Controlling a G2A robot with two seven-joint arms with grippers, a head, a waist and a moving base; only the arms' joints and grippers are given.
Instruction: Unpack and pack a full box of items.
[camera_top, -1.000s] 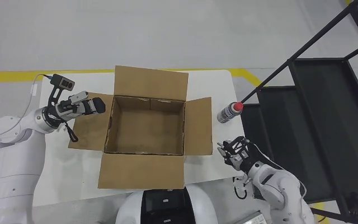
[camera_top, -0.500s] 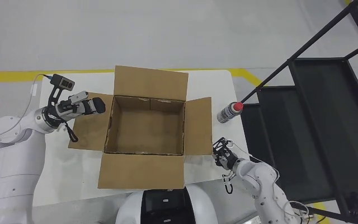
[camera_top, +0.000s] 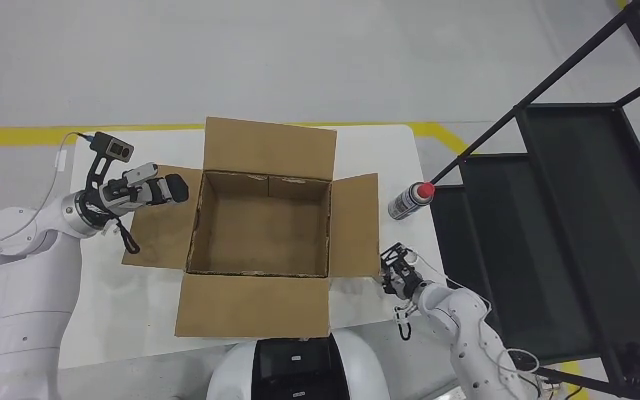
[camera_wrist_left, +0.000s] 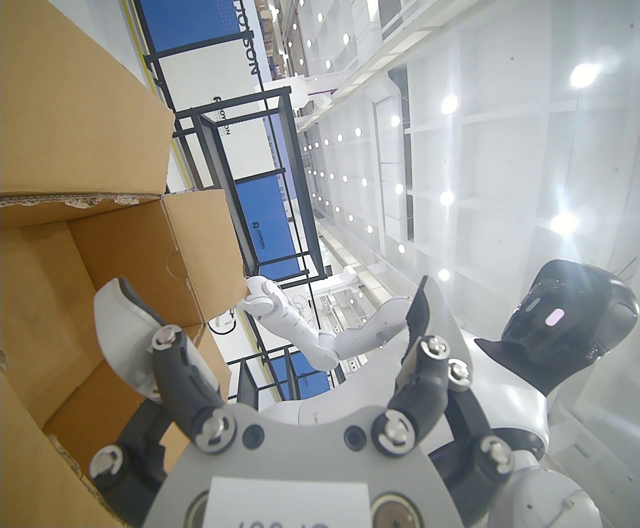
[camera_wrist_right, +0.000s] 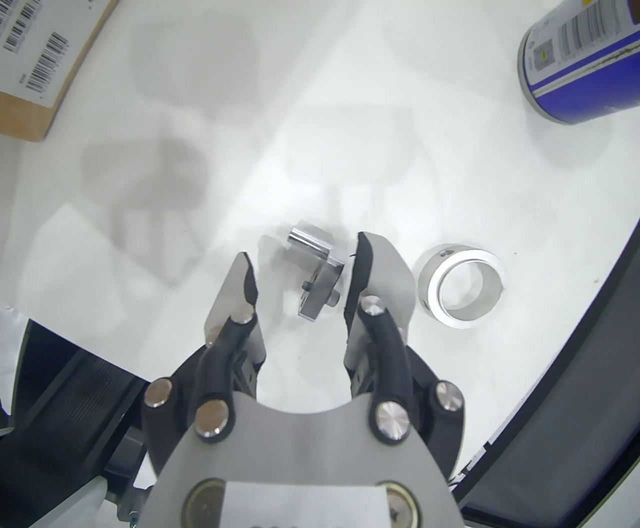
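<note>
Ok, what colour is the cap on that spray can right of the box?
Red; the cap shows best in the top view.

Place: an industrial hall, most likely a factory floor or a warehouse area arranged for robot work; it is not a home.
Floor: a smooth grey floor (camera_top: 300, 60) with a yellow line (camera_top: 25, 136) painted on it, as is done for marked work zones.
Ceiling: a very high white ceiling (camera_wrist_left: 500, 150) with many round lamps (camera_wrist_left: 582, 75) in rows.
Partitions: blue panels (camera_wrist_left: 265, 205) and a white perforated board (camera_wrist_left: 210, 75), both held in black metal frames.
Furniture: a plain white table (camera_top: 370, 150), and near it a black metal rack (camera_top: 580, 130) with dark shelves.
Goods: a cardboard shipping box (camera_top: 270, 148) with barcode labels, a spray can (camera_top: 408, 202), and a machined metal ring (camera_wrist_right: 462, 289).
</note>
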